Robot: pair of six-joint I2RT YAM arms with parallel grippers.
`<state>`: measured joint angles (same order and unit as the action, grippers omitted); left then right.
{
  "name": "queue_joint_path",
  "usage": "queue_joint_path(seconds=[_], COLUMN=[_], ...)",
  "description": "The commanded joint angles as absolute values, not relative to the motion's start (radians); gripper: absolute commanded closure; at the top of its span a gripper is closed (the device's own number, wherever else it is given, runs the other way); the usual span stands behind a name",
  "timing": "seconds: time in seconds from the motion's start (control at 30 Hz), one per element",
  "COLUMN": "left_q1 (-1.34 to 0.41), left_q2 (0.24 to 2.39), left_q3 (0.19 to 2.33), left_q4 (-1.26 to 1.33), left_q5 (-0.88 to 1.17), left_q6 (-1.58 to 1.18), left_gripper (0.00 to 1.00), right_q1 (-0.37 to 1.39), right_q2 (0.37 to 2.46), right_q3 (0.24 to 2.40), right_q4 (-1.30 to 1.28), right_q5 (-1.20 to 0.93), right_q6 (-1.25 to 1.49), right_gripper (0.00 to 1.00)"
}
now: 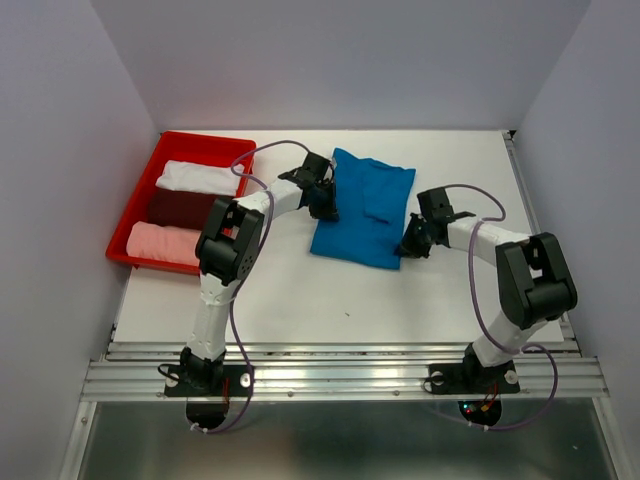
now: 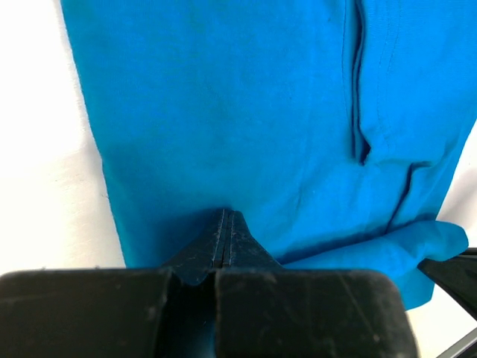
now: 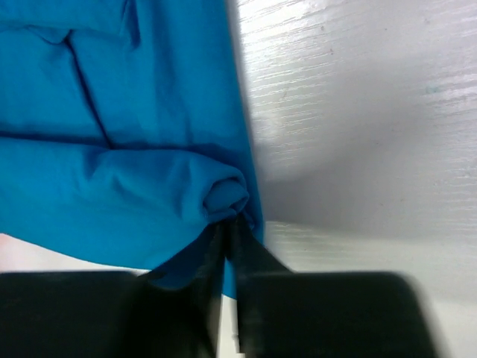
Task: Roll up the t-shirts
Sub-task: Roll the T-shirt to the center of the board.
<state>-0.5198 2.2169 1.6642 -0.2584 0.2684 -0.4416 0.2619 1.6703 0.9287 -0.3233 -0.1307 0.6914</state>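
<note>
Pinching opposite edges of the blue t-shirt (image 1: 368,212), the left claw (image 2: 227,218) and right claw (image 3: 228,224) each clamp its cloth.

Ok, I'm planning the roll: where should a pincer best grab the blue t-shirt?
Grip the blue t-shirt at its near-right corner, coming from the right edge, where the right pincer is. The cloth there curls into a small roll; elsewhere it lies flat.

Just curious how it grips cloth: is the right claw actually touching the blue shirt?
Touching: the right wrist view shows the right gripper pinching the blue t-shirt at its bunched edge.
</note>
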Motion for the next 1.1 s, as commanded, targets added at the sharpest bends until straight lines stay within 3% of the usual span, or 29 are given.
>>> queue_joint_path(seconds=[0.0,0.13,0.33,0.37,0.5,0.57,1.07], left_q1=[-0.518,-0.52,-0.52,-0.519,-0.52,-0.523,-0.543], left_q2=[2.146,2.045,1.929,1.913,1.858,1.833,1.905], left_q3=[1.684,1.7,1.692,1.677,1.564,1.488,1.256], left_q4=[-0.259,-0.279,-0.328,-0.328,-0.327,-0.308,-0.114], left_q5=[0.256,0.218,0.146,0.143,0.176,0.208,0.224], left_q6=[-0.431,-0.434,-0.433,-0.436,-0.439,-0.442,-0.486], left_gripper=[1.0,1.0,1.0,1.0,1.0,1.0,1.0], right_q1=[0.256,0.256,0.279,0.279,0.305,0.305,0.305], right_q2=[1.626,1.539,1.491,1.491,1.522,1.535,1.741], right_q3=[0.962,1.012,1.066,1.069,1.08,1.077,1.037], right_q4=[-0.386,-0.452,-0.503,-0.5,-0.457,-0.428,-0.293], right_q5=[-0.057,-0.005,0.035,0.034,0.009,-0.031,-0.006], right_q6=[0.652,0.601,0.591,0.592,0.603,0.615,0.646], right_gripper=[0.68,0.55,0.54,0.56,0.81,0.88,0.92])
